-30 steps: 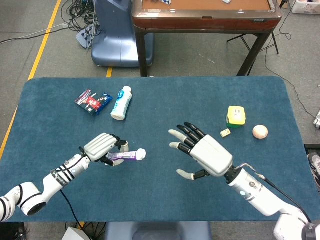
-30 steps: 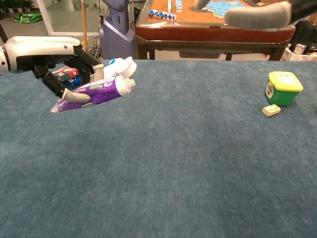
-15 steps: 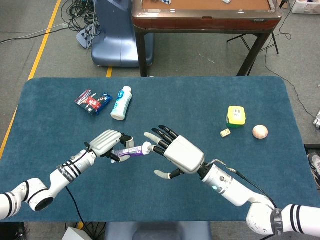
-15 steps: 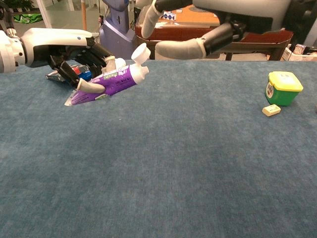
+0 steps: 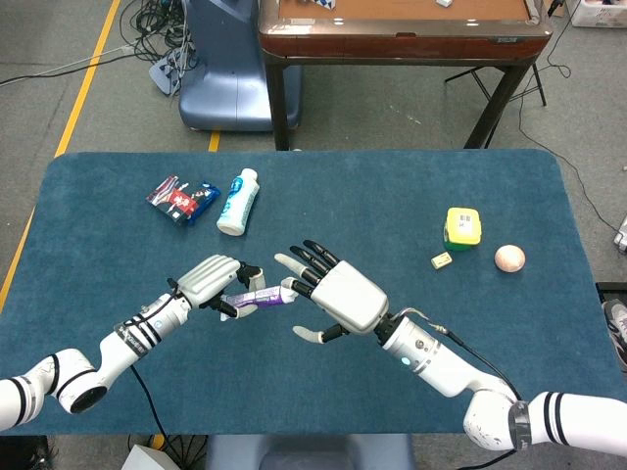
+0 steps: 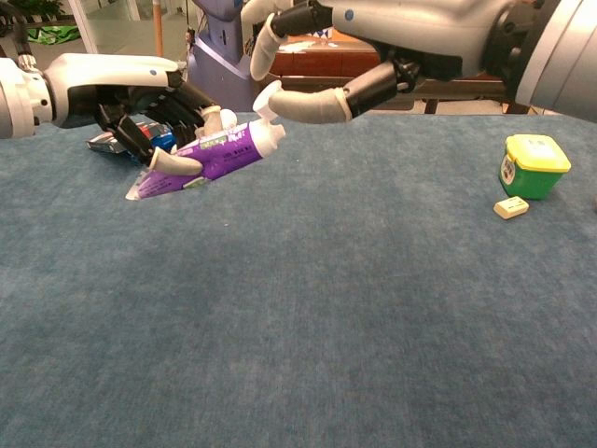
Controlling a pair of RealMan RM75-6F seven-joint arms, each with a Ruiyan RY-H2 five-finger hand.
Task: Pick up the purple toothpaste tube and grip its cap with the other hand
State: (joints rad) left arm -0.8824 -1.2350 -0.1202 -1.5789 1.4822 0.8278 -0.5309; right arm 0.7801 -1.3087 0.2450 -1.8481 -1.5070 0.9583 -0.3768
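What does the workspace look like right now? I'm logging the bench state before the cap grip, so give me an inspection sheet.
Surface: blue table.
Job's things: purple toothpaste tube held off the table, white cap tilted up toward the right hand.
Clutter: white bottle, snack packet, yellow-green box, small eraser, pale ball.
Hands: left hand grips the tube; right hand has its fingers spread around the cap, not closed on it.
Cables: bundle on the floor.
Surroundings: wooden table, blue machine base.
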